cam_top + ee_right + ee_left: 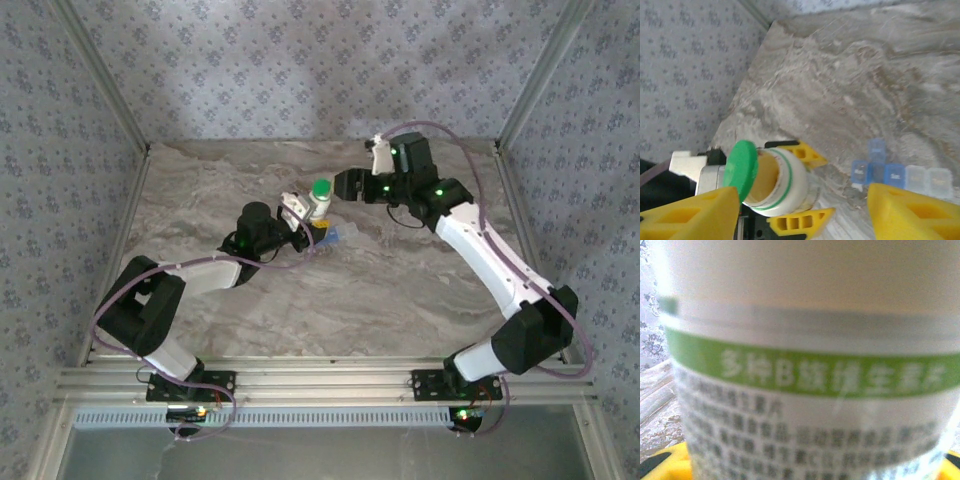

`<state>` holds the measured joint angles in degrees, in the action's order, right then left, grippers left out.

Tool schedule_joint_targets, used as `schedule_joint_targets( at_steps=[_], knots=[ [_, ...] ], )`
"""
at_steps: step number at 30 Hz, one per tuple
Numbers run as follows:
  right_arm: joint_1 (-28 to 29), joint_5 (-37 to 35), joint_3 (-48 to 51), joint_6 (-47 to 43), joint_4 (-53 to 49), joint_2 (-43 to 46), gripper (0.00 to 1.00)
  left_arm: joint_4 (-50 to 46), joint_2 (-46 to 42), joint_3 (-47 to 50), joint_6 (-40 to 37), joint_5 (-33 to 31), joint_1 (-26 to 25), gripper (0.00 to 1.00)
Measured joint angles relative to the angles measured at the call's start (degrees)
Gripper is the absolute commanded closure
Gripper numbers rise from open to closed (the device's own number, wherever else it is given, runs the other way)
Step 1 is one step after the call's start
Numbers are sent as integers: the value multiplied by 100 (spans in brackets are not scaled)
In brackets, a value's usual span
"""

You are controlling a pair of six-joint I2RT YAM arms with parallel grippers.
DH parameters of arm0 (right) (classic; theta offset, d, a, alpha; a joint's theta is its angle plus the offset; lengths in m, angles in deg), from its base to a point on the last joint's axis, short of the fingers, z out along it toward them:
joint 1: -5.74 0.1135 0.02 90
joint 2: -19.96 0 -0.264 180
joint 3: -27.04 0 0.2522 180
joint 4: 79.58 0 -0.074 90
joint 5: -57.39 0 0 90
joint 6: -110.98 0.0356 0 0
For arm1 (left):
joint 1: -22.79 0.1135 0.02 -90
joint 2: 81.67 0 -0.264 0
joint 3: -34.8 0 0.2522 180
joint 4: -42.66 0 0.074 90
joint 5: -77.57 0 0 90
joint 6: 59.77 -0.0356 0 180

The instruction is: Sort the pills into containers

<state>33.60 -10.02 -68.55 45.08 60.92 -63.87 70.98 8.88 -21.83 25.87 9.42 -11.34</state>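
Observation:
A white pill bottle with a green-banded label is held off the table, my left gripper shut on its body. Its yellow fingertips pinch the bottle on both sides. The green cap is still on the bottle, so the mouth is covered; no pills can be made out inside. My right gripper is open by the cap, its left finger almost touching the cap. The containers, a translucent blue pill box, lie on the table just below the bottle, one small lid raised.
The marble-patterned table is enclosed by patterned walls at the back and sides, with metal posts at the corners. A metal rail runs along the near edge at the arm bases.

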Motion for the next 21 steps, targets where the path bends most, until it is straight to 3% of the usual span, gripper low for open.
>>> schedule_joint_targets(
  at_steps=[8,21],
  knots=[
    [404,83,-142,-127,48,-507,27,-76,0,-17,61,9,0,100],
    [260,-87,-354,-151,-199,-776,30,-302,-15,-22,81,66,0,100]
  ],
)
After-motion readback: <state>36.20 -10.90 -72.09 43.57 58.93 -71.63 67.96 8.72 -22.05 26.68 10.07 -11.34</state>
